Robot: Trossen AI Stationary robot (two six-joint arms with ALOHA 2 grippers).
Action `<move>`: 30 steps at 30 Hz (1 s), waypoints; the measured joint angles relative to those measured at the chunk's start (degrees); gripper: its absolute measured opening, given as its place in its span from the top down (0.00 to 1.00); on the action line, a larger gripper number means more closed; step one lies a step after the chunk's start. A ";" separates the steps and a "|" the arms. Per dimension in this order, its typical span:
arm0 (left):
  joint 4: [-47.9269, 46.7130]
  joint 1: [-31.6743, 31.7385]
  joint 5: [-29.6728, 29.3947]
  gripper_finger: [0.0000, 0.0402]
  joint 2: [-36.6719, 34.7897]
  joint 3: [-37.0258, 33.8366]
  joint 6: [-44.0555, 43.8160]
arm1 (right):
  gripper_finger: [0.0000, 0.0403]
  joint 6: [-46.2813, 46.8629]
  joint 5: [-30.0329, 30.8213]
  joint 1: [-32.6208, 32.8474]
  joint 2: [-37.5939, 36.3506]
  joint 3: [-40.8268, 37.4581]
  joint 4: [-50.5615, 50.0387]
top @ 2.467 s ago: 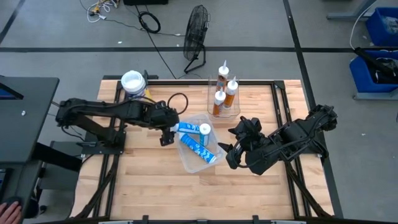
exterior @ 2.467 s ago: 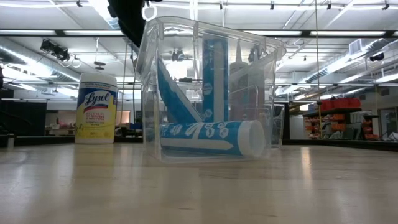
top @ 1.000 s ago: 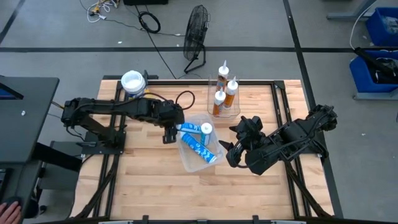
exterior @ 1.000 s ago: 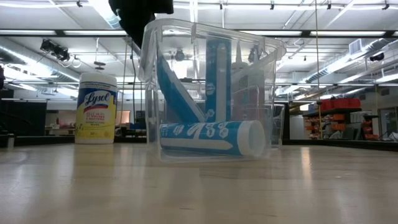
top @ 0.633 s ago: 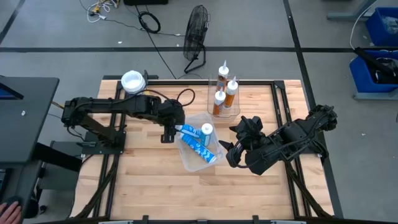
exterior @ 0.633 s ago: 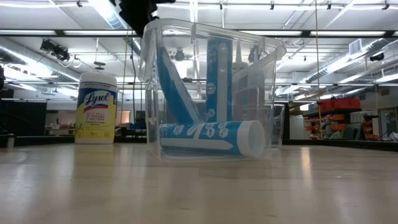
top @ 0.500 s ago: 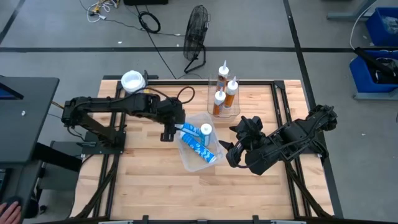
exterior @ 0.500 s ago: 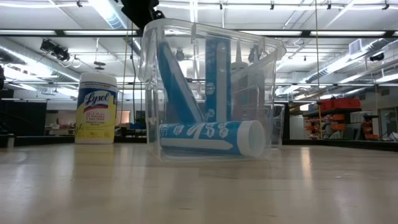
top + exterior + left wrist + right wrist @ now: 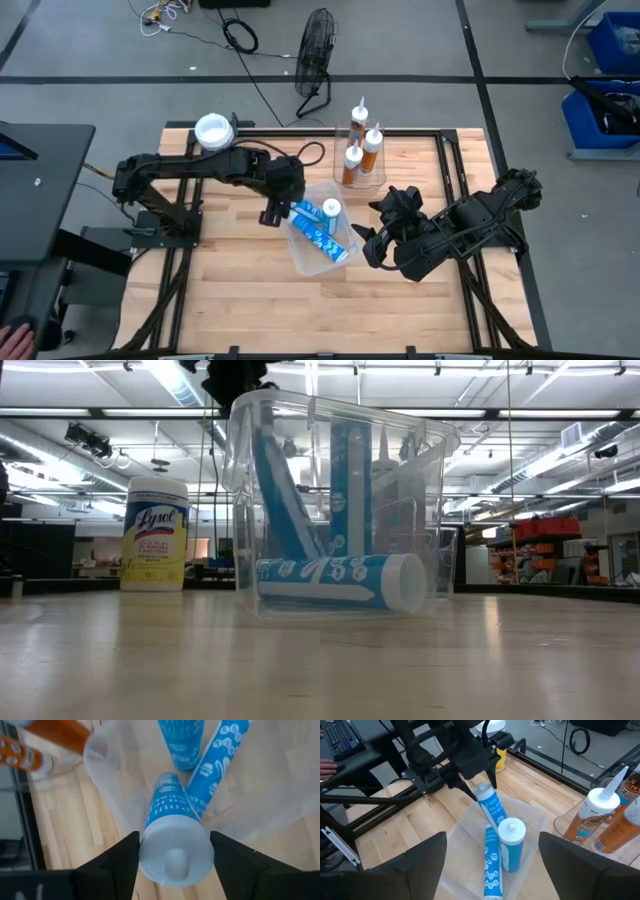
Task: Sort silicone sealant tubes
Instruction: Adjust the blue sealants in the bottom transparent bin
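Note:
A clear bin (image 9: 305,258) in the middle of the table holds three blue sealant tubes. One lies flat (image 9: 340,582), one stands upright (image 9: 347,485), and one leans (image 9: 285,495). My left gripper (image 9: 284,210) stands at the bin's left rim, shut on the leaning tube; it also shows in the right wrist view (image 9: 479,782). Three orange tubes (image 9: 358,150) stand nozzle-up in a second clear container at the far side. My right gripper (image 9: 372,247) waits open just right of the bin. My left gripper pinches the leaning blue tube's white-capped upper end (image 9: 175,857) between its two fingers (image 9: 122,860). The fingers come from the table's left, slanting down. The tube is tilted, with its lower end (image 9: 192,812) down inside the bin against the flat-lying tube.
A yellow wipes canister with a white lid (image 9: 214,131) stands at the table's far left corner; it also shows in the low view (image 9: 155,532). Bare wooden tabletop (image 9: 250,300) lies toward the near edge. A fan stands on the floor beyond the table.
My left gripper has gone a little toward the bin and closed on the tube's upper end. The held blue tube has tipped steeper, with its lower end staying in the bin. My right arm has kept still.

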 joint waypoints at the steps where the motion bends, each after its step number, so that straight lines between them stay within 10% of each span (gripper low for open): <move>1: -0.46 0.24 0.13 0.44 0.17 0.99 0.55 | 0.21 -0.02 0.01 0.00 0.00 0.00 0.08; 30: 0.98 -1.35 -4.61 0.43 6.93 7.99 15.98 | 0.21 -0.08 1.41 0.02 0.00 -0.04 0.04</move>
